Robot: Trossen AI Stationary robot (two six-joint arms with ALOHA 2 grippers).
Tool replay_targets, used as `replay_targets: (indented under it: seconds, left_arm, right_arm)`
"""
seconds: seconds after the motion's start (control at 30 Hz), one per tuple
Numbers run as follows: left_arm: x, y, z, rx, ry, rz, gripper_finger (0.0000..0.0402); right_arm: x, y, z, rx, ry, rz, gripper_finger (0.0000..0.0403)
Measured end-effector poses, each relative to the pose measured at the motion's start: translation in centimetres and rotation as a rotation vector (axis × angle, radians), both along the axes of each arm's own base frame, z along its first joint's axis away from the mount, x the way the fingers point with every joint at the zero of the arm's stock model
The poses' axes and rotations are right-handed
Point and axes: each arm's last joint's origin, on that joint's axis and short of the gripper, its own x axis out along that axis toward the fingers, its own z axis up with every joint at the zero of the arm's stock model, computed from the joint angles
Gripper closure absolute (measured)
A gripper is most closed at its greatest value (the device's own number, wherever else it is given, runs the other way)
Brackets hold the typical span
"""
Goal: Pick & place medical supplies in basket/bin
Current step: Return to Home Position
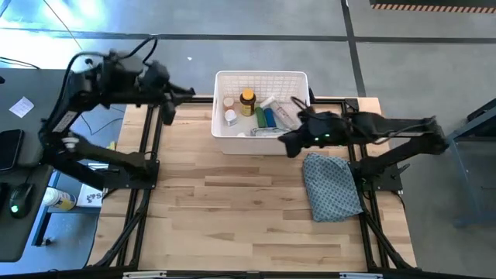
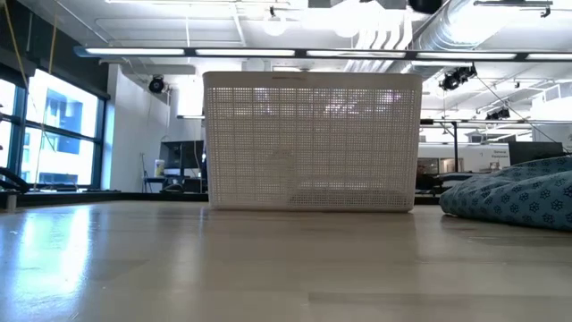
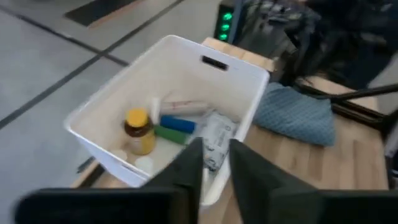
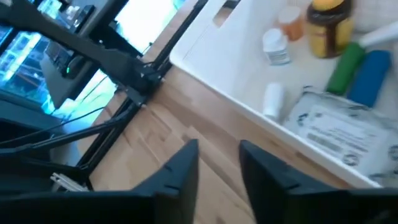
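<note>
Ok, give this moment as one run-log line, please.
white lattice plastic bin: holds amber yellow-capped bottle | left gripper: open, left of bin | right gripper: open, at bin's near-right corner | blue-grey patterned cloth: outside bin

Parted left tool (image 3: 216, 149) faces bin (image 3: 186, 46) of supplies (image 3: 177, 123).

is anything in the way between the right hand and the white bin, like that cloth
Nothing visible does. The right hand hovers at the front right corner of the white bin. The blue patterned cloth lies off to the side, nearer the table's front edge. The left hand is moving, left of the bin.
</note>
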Motion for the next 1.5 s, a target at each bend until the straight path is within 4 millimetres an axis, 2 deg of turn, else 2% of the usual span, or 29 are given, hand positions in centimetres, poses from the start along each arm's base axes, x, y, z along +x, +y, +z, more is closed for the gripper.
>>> replay_targets:
  seconds: [0.1, 0.17, 0.3, 0.37, 0.53, 0.73, 0.9, 1.07, 1.2, 1.5]
  left_arm:
    - [-1.5, -0.7, -2.5, -0.027, -0.083, -0.043, 0.0355]
    - [-2.5, -1.2, -4.3, -0.054, -0.163, -0.07, 0.0381]
    - [-4.1, -1.9, -7.5, -0.084, -0.326, -0.066, 0.0358]
    - [-5.0, -2.3, -9.0, -0.077, -0.375, -0.083, 0.0348]
    - [-7.0, -3.1, -12.5, -0.105, -0.459, -0.125, 0.0382]
    - [-8.6, -3.7, -15.2, -0.135, -0.587, -0.099, 0.0366]
    - [-8.8, -3.8, -17.7, -0.14, -0.574, -0.104, 0.0381]
    - [-9.0, -3.9, -20.6, -0.1, -0.6, -0.12, 0.038]
    - [-8.5, -3.8, -23.1, -0.098, -0.674, -0.153, 0.038]
    - [-6.2, -3.3, -26.3, -0.129, -0.75, -0.276, 0.038]
  right_arm:
    - [-1.8, 0.3, 0.6, -0.021, -0.019, -0.011, 0.0354]
    - [-3.0, 0.5, 0.1, -0.019, -0.049, -0.007, 0.0389]
    - [-5.1, 1.1, -2.0, 0.014, -0.2, 0.023, 0.0381]
    - [-6.3, 1.2, -3.2, 0.026, -0.308, 0.032, 0.0391]
    - [-9.0, 1.0, -6.9, 0.008, -0.544, 0.033, 0.0396]
    - [-12.3, 0.6, -12.0, 0.015, -0.699, 0.023, 0.0401]
    - [-14.2, 0.4, -16.3, 0.016, -0.775, 0.035, 0.0402]
    - [-15.1, 0.3, -19.7, -0.009, -0.895, 0.066, 0.0402]
    - [-15.5, 0.3, -20.1, -0.059, -0.848, 0.102, 0.0403]
    - [-15.8, 0.3, -20.6, -0.129, -0.805, 0.121, 0.0403]
